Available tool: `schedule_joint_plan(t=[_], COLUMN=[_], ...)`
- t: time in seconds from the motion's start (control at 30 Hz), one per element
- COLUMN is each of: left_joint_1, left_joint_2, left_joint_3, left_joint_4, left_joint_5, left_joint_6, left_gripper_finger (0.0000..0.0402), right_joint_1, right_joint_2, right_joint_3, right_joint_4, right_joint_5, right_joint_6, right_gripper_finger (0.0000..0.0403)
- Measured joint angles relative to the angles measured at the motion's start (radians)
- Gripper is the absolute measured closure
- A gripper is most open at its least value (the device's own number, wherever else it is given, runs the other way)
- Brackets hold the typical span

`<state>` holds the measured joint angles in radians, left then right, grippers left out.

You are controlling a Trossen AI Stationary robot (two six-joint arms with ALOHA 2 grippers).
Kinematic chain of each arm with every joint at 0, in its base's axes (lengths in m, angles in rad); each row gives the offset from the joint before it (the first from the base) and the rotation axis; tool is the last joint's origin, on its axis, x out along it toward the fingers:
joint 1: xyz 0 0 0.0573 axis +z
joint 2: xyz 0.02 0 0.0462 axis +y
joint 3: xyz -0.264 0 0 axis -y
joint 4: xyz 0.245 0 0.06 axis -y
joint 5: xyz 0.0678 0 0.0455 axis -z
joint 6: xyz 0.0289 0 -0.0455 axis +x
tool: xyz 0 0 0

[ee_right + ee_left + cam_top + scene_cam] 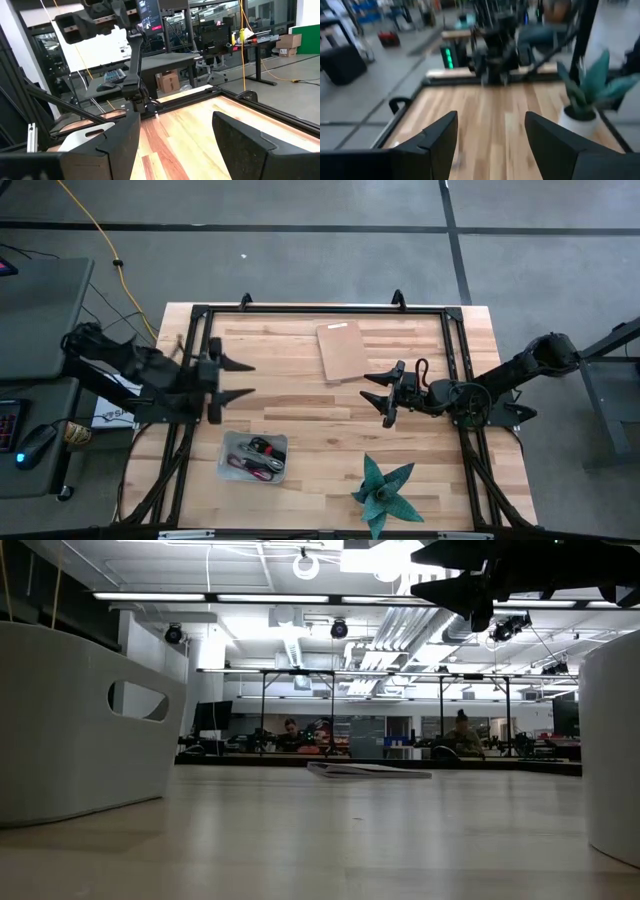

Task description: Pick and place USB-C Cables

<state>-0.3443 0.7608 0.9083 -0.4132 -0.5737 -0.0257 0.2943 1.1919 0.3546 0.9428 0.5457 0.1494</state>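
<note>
High view showed us the cables [256,457] lying together in a white bin [228,450] near the left gripper [243,380], whose fingers stood apart, holding nothing. Our right gripper [376,394] hung over the table [300,420] beside the brown board [343,351], also spread and empty.

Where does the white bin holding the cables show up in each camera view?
High view: the white bin sits near the picture's lower edge, left of centre.
Low view: it fills the left side, close up, handle slot showing.
Left wrist view: not in it.
Right wrist view: lower left, handle slot visible.
Shared landmark: the wooden table, seen in all four.
</note>
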Motion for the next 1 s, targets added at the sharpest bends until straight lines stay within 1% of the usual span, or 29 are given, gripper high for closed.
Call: schedule_joint_plan(t=[0.13, 0.23, 0.33, 0.47, 0.6, 0.67, 0.8, 1.0], left_joint_1=[0.013, 0.028, 0.066, 0.162, 0.278, 0.325, 0.371, 0.373], left_joint_2=[-0.126, -0.19, -0.238, -0.289, -0.311, -0.311, -0.31, -0.31], left_joint_3=[-0.155, -0.272, -0.36, -0.437, -0.493, -0.524, -0.581, -0.666], left_joint_4=[0.174, 0.316, 0.41, 0.495, 0.567, 0.604, 0.685, 0.837], left_joint_5=[0.001, 0.046, 0.142, 0.237, 0.399, 0.454, 0.481, 0.479], left_joint_6=[0.053, 0.103, 0.146, 0.159, 0.104, 0.078, 0.036, 0.037], left_gripper_finger=[0.0188, 0.0188, 0.0188, 0.0188, 0.0188, 0.0188, 0.0188, 0.0188], right_joint_1=[0.0, 0.0, 0.0, 0.0, 0.0, 0.0, 0.0, 0.0], right_joint_2=[0.0, 0.0, 0.0, 0.0, 0.0, 0.0, 0.0, 0.0], right_joint_3=[0.0, 0.0, 0.0, 0.0, 0.0, 0.0, 0.0, 0.0], right_joint_4=[0.002, 0.003, 0.004, 0.004, 0.004, 0.004, 0.004, 0.004], right_joint_5=[0.0, 0.0, 0.0, 0.0, 0.0, 0.0, 0.0, 0.0], right_joint_6=[0.0, 0.0, 0.001, 0.002, 0.0, 0.0, 0.0, 0.0], right_gripper_finger=[0.0162, 0.0162, 0.0162, 0.0162, 0.0162, 0.0162, 0.0162, 0.0162])
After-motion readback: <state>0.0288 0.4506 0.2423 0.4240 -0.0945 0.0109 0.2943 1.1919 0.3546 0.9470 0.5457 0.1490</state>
